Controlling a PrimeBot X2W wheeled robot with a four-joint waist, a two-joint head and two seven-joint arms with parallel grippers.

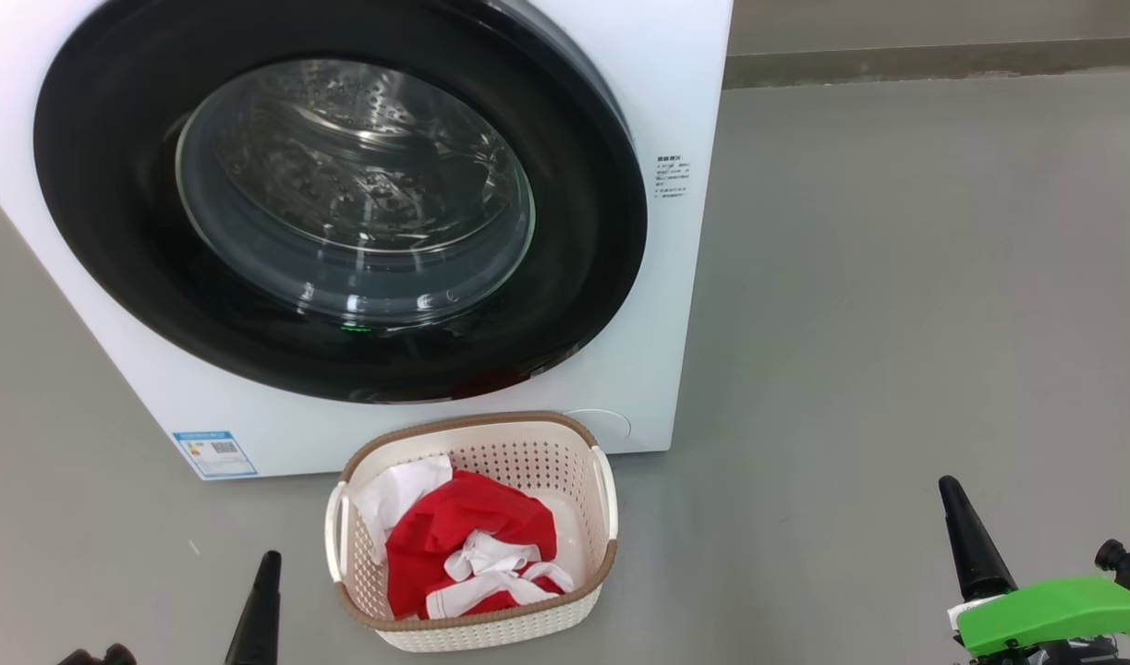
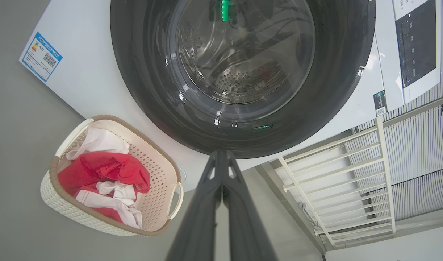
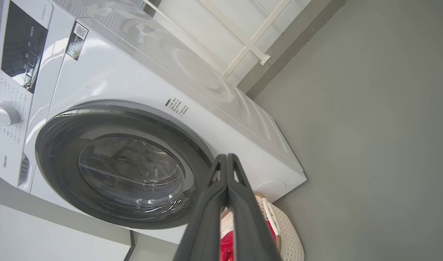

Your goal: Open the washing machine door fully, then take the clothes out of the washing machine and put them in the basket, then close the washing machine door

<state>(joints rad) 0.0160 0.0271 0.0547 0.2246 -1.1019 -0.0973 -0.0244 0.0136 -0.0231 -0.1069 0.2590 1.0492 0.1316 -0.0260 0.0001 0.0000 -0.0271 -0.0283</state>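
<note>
The white washing machine (image 1: 112, 342) (image 3: 141, 76) fills the upper left of the head view. Its round black-rimmed door (image 1: 103, 203) (image 2: 134, 72) (image 3: 58, 134) lies flush against the front, and through the glass I see the bare steel drum. On the floor just before it stands the cream basket (image 1: 528, 453) (image 2: 159, 163) (image 3: 286, 232), holding the red and white clothes (image 1: 463, 536) (image 2: 105, 170). My left gripper (image 1: 267, 565) (image 2: 221, 154) is shut and empty, low at the basket's left. My right gripper (image 1: 951, 489) (image 3: 226, 156) is shut and empty, far to the basket's right.
Grey floor (image 1: 897, 277) spreads wide to the machine's right up to a skirting strip (image 1: 934, 60). A white railing (image 2: 333, 174) stands beside the machine. The control panel (image 2: 417, 43) (image 3: 22, 43) and a dial (image 3: 4, 114) sit along the machine's top.
</note>
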